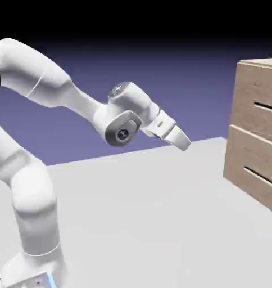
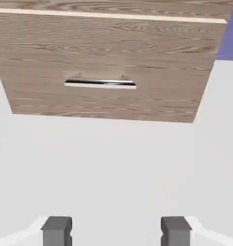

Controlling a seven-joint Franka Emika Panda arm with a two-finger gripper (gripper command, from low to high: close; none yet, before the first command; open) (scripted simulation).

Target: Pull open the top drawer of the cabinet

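The cabinet (image 1: 256, 135) stands at the right edge of the exterior view, a light-brown wood-grain box with two stacked fronts. Its top drawer (image 1: 261, 100) carries a shiny metal bar handle (image 1: 266, 107) and sits flush with the front. My gripper (image 1: 184, 144) hangs in mid-air well to the left of the cabinet, tilted down toward it and touching nothing. In the hand view the gripper (image 2: 116, 233) is open, with only bare table between its grey fingertips (image 2: 57, 230). Only a thin strip of the top drawer (image 2: 113, 5) shows there, along the upper edge.
The lower drawer (image 1: 252, 171) fills most of the hand view's upper half as lower drawer (image 2: 109, 62), with its handle (image 2: 100, 83) in the middle. Grey table (image 1: 144, 214) stretches between the arm and the cabinet.
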